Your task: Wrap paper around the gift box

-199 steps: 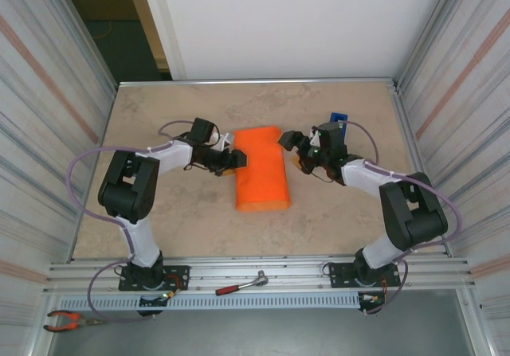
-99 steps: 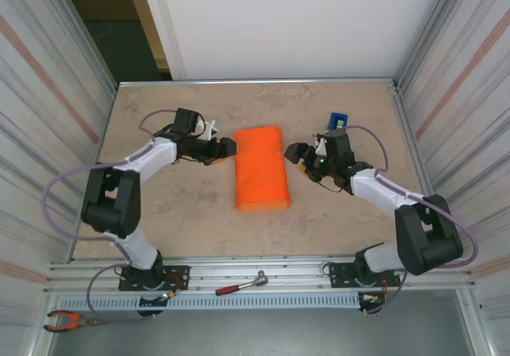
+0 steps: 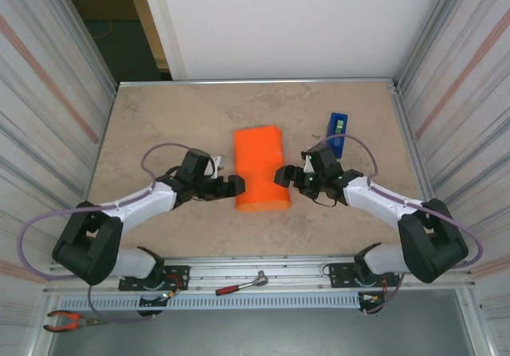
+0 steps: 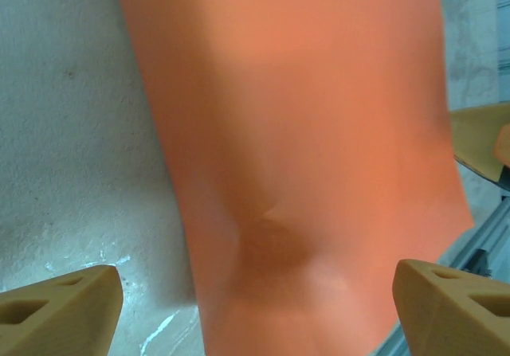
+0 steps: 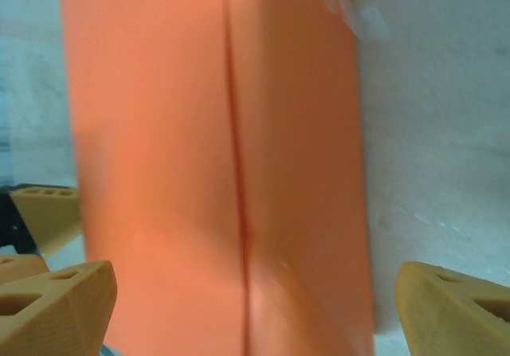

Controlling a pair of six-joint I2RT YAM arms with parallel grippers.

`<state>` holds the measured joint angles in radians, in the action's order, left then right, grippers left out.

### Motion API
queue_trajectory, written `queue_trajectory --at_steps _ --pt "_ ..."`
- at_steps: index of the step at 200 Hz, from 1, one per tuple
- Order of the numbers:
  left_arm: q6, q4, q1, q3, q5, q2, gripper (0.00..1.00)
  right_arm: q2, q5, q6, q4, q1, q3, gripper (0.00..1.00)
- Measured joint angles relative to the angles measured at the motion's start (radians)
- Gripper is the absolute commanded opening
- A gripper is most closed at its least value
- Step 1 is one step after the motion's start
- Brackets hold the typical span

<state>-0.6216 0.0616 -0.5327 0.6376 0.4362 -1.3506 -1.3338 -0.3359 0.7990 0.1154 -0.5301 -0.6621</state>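
From above, we see the paper (image 3: 260,167), bright orange and folded into an oblong parcel. It lies in the middle of the beige bench (image 3: 159,125), with its long side running away from the arms. The left hand (image 3: 232,185) sits low by the parcel's near left corner, and the right hand (image 3: 281,175) by its near right edge. The two face each other across it, and we cannot tell whether either touches the paper. In the left wrist view, that hand's tan fingers (image 4: 60,304) stand wide apart, open, with the orange parcel ahead between them. In the right wrist view, that hand's fingers (image 5: 56,300) are spread just as wide, also open, and a straight seam (image 5: 235,173) runs along the paper. A blue tape dispenser (image 3: 338,125) stands beyond the right hand, apart from the parcel.
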Motion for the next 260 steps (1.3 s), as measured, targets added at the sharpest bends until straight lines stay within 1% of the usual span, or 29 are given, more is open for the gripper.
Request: queue_trajectory --at_steps 38,65,97,118,152,167,192,207,218,232,239,251,260 --pt "-0.021 -0.08 -0.061 -0.01 -0.071 -0.033 0.77 -0.028 0.005 -0.009 0.01 -0.008 0.019 0.81" --pt "-0.022 -0.115 -0.09 -0.012 -0.126 -0.077 0.72 -0.071 0.02 -0.021 0.004 -0.009 0.019 0.75" --pt "-0.018 -0.147 -0.096 -0.016 -0.203 -0.127 0.7 -0.134 0.037 -0.023 -0.006 -0.015 0.019 0.74" --pt "-0.011 -0.175 -0.097 -0.017 -0.247 -0.156 0.67 -0.139 0.056 -0.023 -0.003 -0.028 0.008 0.73" --pt "0.002 -0.22 -0.098 -0.015 -0.304 -0.193 0.6 -0.153 0.101 -0.022 -0.002 -0.068 -0.024 0.72" --pt "0.014 -0.23 -0.098 -0.007 -0.319 -0.211 0.56 -0.165 0.124 -0.019 -0.001 -0.08 -0.044 0.68" --pt "0.035 -0.247 -0.107 0.002 -0.345 -0.226 0.49 -0.206 0.171 0.003 -0.002 -0.093 -0.083 0.55" --pt "0.051 -0.248 -0.119 0.004 -0.363 -0.225 0.5 -0.235 0.198 0.012 -0.002 -0.095 -0.103 0.49" --pt "0.062 -0.247 -0.124 0.006 -0.372 -0.224 0.52 -0.261 0.217 0.012 -0.001 -0.094 -0.116 0.44" --pt "0.076 -0.245 -0.127 0.006 -0.38 -0.213 0.59 -0.292 0.235 0.009 0.002 -0.094 -0.132 0.38" --pt "0.082 -0.24 -0.128 0.01 -0.385 -0.206 0.64 -0.304 0.241 0.008 0.009 -0.094 -0.141 0.36" --pt "0.097 -0.231 -0.129 0.016 -0.387 -0.191 0.72 -0.311 0.251 0.005 0.021 -0.094 -0.154 0.34" --pt "0.1 -0.222 -0.129 0.023 -0.389 -0.179 0.75 -0.32 0.259 0.003 0.022 -0.094 -0.163 0.33"
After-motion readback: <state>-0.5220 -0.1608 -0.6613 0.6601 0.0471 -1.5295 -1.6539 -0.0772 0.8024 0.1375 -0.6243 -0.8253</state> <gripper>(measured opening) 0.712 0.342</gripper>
